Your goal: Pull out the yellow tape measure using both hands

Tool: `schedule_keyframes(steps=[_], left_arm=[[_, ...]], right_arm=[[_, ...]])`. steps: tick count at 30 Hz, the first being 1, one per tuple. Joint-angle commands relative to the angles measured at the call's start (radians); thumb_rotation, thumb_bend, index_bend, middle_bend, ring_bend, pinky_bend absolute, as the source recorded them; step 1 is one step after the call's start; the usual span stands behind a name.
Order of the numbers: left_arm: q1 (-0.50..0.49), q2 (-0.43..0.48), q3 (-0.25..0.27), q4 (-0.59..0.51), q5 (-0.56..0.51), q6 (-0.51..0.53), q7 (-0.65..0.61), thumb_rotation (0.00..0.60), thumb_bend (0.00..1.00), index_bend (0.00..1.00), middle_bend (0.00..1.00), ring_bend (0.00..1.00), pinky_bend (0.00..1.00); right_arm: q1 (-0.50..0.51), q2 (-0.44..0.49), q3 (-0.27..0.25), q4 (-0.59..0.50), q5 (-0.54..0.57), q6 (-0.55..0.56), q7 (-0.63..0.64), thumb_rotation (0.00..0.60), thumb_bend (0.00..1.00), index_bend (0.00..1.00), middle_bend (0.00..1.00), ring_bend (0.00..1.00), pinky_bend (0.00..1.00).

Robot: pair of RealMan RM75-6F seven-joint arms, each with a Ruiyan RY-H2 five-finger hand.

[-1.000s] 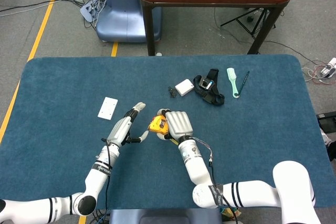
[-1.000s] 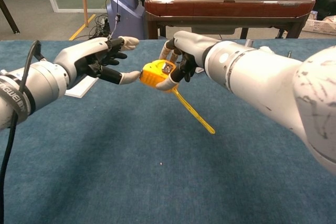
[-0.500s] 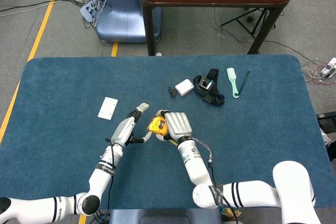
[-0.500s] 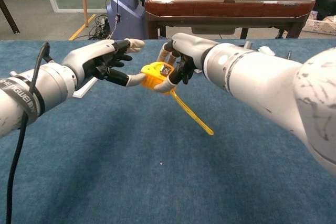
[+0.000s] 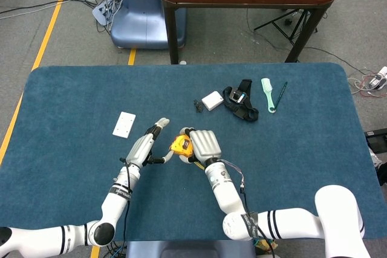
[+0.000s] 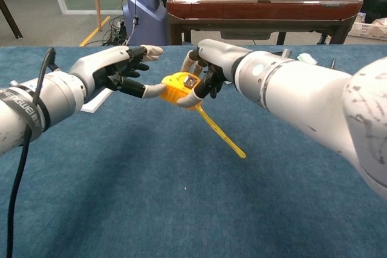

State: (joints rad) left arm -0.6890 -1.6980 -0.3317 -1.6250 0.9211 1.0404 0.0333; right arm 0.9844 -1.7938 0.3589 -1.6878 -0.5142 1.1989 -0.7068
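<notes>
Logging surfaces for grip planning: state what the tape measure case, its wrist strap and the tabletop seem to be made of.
Tape measure case: likely hard moulded plastic, glossy yellow with highlights.
Wrist strap: thin yellow strip, probably woven cloth; it hangs down from the case.
Tabletop: blue felt or short-pile carpet, matte and fuzzy, no reflections.

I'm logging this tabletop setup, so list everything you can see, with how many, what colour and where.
Tape measure: one, yellow, mid-table, blade still in.
Flat plate: one, white, left of hands.
Small box: one, white, rear centre.
Small clip: one, black, beside the box.
Strap: one, black, right of box.
Comb: one, green, rear right.
Pen: one, dark, beside comb.
Table: one, blue.
Left hand: fingertip touching case.
Right hand: gripping case.
</notes>
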Motion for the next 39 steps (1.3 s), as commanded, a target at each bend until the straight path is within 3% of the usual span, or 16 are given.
schedule_keyframes(steps=[1, 39], left_arm=[[0.002, 0.003, 0.001, 0.000, -0.002, 0.001, 0.000, 0.600, 0.34, 0.00, 0.00, 0.00, 0.00], [0.015, 0.050, -0.014, 0.018, -0.052, 0.015, 0.020, 0.600, 0.34, 0.00, 0.00, 0.00, 0.00]], right_arm=[[-0.002, 0.002, 0.000, -0.001, -0.005, 0.000, 0.005, 0.600, 0.80, 0.68, 0.66, 0.61, 0.36], [-0.015, 0.065, -0.034, -0.035, -0.006, -0.031, 0.027, 0.600, 0.82, 0.71, 0.68, 0.63, 0.36]])
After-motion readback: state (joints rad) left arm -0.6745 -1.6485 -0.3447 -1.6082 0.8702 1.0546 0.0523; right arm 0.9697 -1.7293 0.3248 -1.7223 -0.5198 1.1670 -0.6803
